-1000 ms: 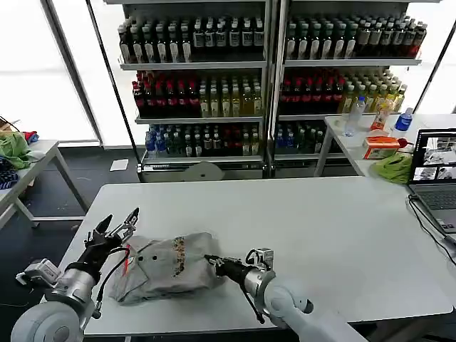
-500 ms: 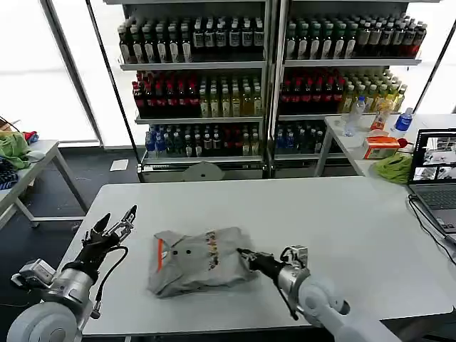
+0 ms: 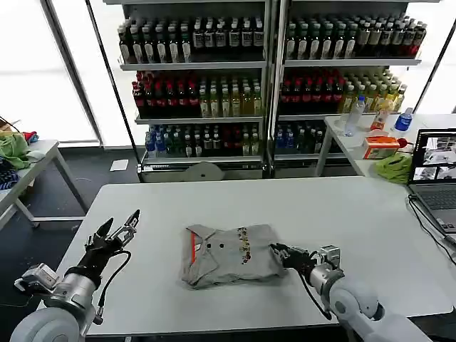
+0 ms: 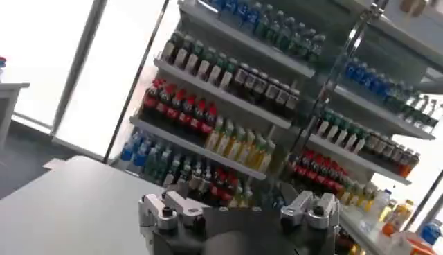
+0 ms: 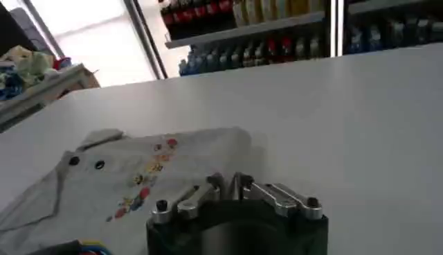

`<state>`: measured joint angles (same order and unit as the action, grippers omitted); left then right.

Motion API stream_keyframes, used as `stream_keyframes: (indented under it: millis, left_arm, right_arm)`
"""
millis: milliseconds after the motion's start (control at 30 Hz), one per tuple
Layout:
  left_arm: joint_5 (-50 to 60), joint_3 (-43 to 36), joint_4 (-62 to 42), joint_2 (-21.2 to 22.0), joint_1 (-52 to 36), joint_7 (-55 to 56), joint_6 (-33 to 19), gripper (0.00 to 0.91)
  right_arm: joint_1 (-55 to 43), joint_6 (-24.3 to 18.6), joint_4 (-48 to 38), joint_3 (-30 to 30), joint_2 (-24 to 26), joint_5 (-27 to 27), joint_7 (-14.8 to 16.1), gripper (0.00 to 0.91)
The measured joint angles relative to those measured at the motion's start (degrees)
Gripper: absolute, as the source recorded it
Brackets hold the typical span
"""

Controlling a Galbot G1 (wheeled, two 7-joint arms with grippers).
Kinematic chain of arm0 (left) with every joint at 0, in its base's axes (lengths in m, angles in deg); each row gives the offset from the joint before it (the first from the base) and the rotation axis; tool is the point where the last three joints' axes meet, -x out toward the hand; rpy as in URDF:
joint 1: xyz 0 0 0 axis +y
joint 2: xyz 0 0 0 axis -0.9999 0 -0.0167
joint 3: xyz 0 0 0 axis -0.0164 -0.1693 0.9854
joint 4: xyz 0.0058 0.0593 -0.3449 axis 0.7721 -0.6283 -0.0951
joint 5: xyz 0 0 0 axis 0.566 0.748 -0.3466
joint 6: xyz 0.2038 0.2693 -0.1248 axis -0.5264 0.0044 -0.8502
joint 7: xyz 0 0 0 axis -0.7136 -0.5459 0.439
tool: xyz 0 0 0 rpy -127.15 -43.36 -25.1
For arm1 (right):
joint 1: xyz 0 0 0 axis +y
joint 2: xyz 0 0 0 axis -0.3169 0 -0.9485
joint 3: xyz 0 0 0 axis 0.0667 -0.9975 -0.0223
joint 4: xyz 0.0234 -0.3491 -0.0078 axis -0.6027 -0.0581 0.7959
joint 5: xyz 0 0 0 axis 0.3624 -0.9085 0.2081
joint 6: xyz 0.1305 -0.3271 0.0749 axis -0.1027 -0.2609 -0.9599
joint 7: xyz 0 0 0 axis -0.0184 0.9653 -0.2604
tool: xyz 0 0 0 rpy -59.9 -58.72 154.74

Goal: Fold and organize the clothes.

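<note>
A light grey shirt (image 3: 228,255) lies folded near the table's front, its red collar trim on its left side and a small colourful print in the middle. My right gripper (image 3: 279,251) is at the shirt's right edge, shut on the fabric. In the right wrist view the fingers (image 5: 229,182) meet over the shirt (image 5: 138,173), whose buttons and print show. My left gripper (image 3: 120,226) hovers open over the table's left end, apart from the shirt. In the left wrist view its fingers (image 4: 235,208) are spread wide, with nothing between them.
The white table (image 3: 342,214) has bare room behind and to the right of the shirt. A laptop (image 3: 436,178) sits at its right edge. A green cloth (image 3: 393,167) lies on a far table. Bottle shelves (image 3: 214,92) stand behind.
My right gripper has pulled the shirt to the right, from the table's left end toward the middle. The left gripper has stayed open near the left end.
</note>
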<state>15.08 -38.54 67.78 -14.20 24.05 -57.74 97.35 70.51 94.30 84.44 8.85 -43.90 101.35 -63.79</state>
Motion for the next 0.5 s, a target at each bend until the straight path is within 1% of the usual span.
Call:
stream_keyframes:
  millis: [267,400,500]
  left_arm:
    - [0.9,0.1,1.4,0.8,1.5,0.2,-0.4,0.907]
    - [3.0,-0.6,1.8,2.0,2.5,-0.5,-0.8,0.907]
    - [5.4,-0.8,2.4,3.1,3.5,-1.4,-1.8,0.907]
  right_arm:
    - [3.3,-2.8,3.4,5.2,1.3,-7.0,-0.2,0.907]
    - [4.2,-6.2,4.5,6.3,0.4,-13.3,0.9,0.907]
    - [5.3,-9.2,5.8,7.4,0.0,-16.7,1.7,0.907]
